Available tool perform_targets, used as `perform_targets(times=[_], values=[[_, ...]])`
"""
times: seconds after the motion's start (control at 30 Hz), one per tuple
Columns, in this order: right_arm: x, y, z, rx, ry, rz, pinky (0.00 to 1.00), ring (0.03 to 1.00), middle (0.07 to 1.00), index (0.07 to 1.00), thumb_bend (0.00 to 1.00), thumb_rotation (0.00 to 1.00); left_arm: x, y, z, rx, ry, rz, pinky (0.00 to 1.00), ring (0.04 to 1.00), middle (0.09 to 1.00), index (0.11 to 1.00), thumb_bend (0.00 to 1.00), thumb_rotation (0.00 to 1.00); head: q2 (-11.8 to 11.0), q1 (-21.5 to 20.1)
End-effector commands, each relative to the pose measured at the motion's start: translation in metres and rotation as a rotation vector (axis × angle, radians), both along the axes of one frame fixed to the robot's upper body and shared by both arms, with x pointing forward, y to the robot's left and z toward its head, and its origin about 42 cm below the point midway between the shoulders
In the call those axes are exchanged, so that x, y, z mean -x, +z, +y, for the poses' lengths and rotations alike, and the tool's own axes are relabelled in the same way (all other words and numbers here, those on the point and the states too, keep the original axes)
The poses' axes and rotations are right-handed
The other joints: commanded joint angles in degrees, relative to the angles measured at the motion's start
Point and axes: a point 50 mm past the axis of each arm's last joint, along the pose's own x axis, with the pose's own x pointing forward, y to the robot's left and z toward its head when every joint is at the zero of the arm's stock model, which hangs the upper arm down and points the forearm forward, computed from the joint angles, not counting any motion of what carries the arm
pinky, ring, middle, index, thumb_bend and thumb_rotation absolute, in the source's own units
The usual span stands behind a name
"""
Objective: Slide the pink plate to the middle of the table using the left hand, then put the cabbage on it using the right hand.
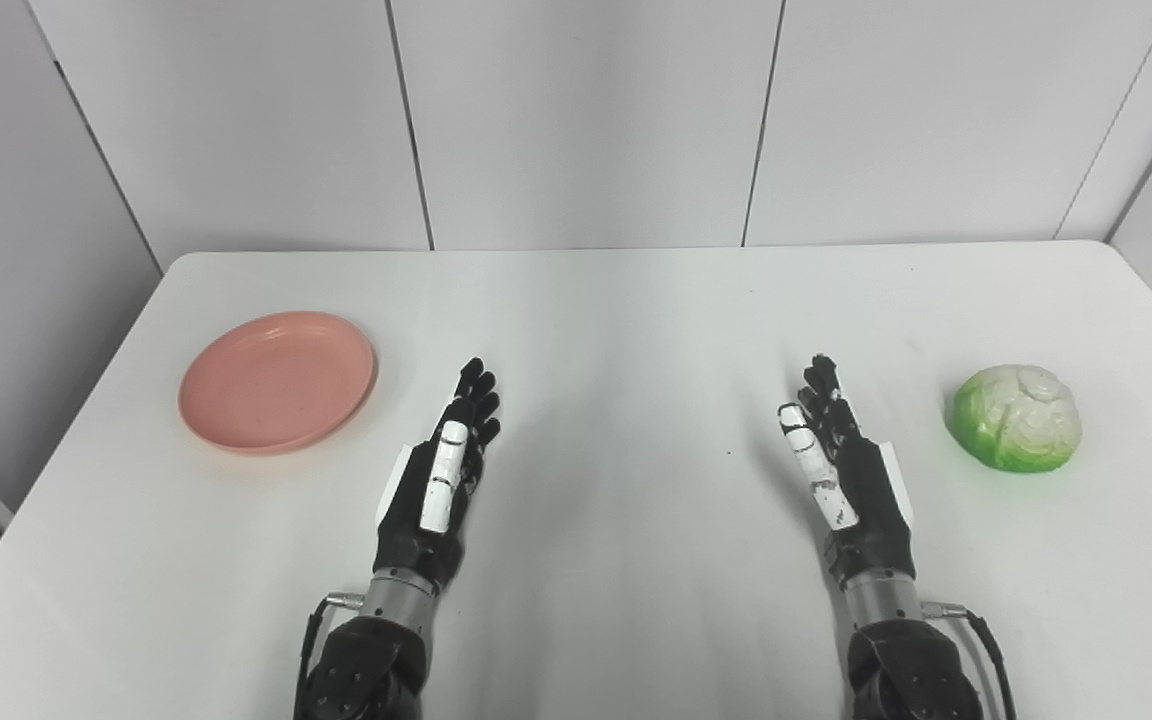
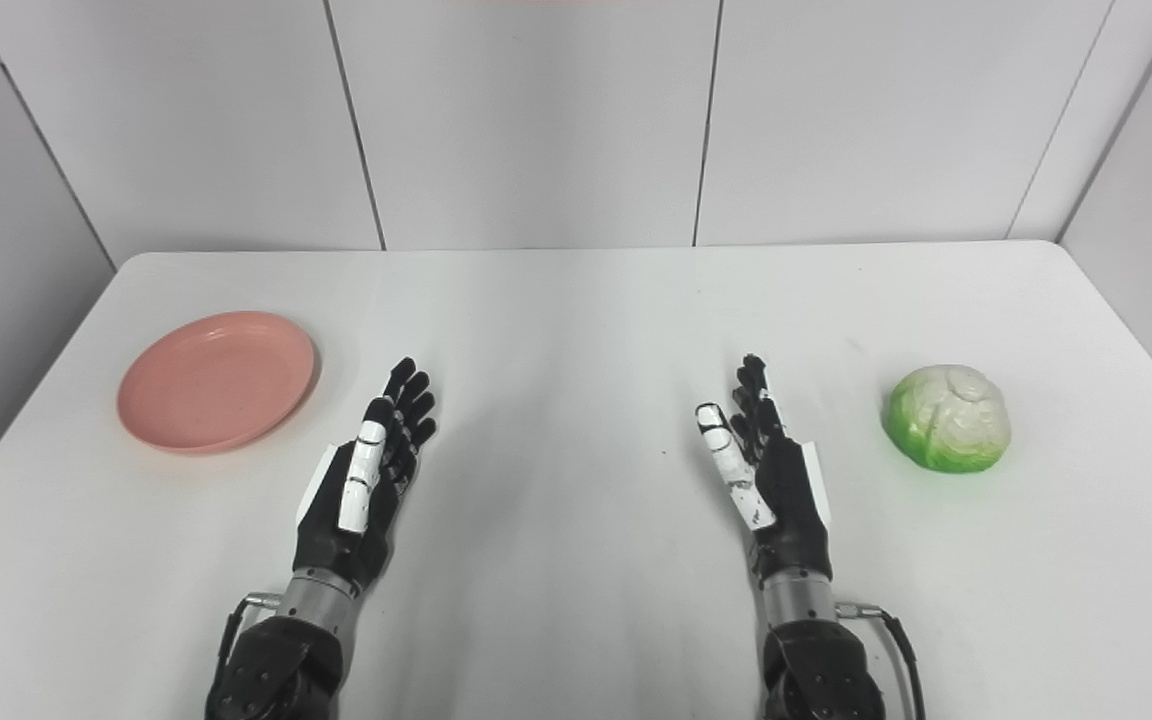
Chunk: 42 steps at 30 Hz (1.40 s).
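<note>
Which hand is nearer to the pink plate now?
Left. The left hand is just to the right of the pink plate, not touching it. The right hand is far across the table, closer to the cabbage.

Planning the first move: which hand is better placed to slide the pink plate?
Left hand: open, just beside the pink plate. The right hand sits across the table, near the cabbage.
</note>
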Motion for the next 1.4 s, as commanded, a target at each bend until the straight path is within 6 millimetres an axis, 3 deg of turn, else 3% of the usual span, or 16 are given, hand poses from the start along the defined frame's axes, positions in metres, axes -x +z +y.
perform_targets(times=[0.0,0.13,0.27,0.63,0.9,1.37], values=[[0.006,-0.012,0.000,0.004,-0.009,0.019,0.96,0.961,0.964,0.961,0.63,0.76,0.007,-0.009,0.002,0.012,0.007,0.014,1.00,1.000,1.000,1.000,0.61,1.00,-0.07,0.05],[0.009,-0.017,-0.008,-0.004,0.007,0.013,0.97,0.968,0.974,0.970,0.60,0.76,0.007,-0.007,-0.004,0.014,0.032,-0.038,1.00,1.000,1.000,1.000,0.60,1.00,-3.01,6.89],[0.010,-0.025,-0.021,0.017,0.021,0.011,0.98,0.978,0.979,0.983,0.61,0.79,0.001,0.003,-0.002,-0.005,0.055,-0.103,1.00,1.000,1.000,1.000,0.66,1.00,-6.00,12.70],[0.006,-0.045,-0.041,-0.013,0.045,-0.003,1.00,0.986,0.995,1.000,0.63,0.84,-0.013,0.044,0.017,-0.003,0.105,-0.187,1.00,1.000,1.000,1.000,0.72,1.00,-10.46,20.18],[0.007,-0.046,-0.042,-0.050,0.044,0.010,1.00,0.989,0.993,1.000,0.62,0.84,-0.017,0.064,0.042,-0.014,0.169,-0.185,1.00,1.000,0.989,1.000,0.79,1.00,-11.43,21.16],[0.007,-0.043,-0.042,-0.038,0.041,0.008,1.00,0.985,0.986,0.998,0.56,0.85,-0.048,0.093,0.117,-0.145,0.262,-0.208,0.98,0.919,0.913,0.923,0.78,1.00,-11.95,22.19]])
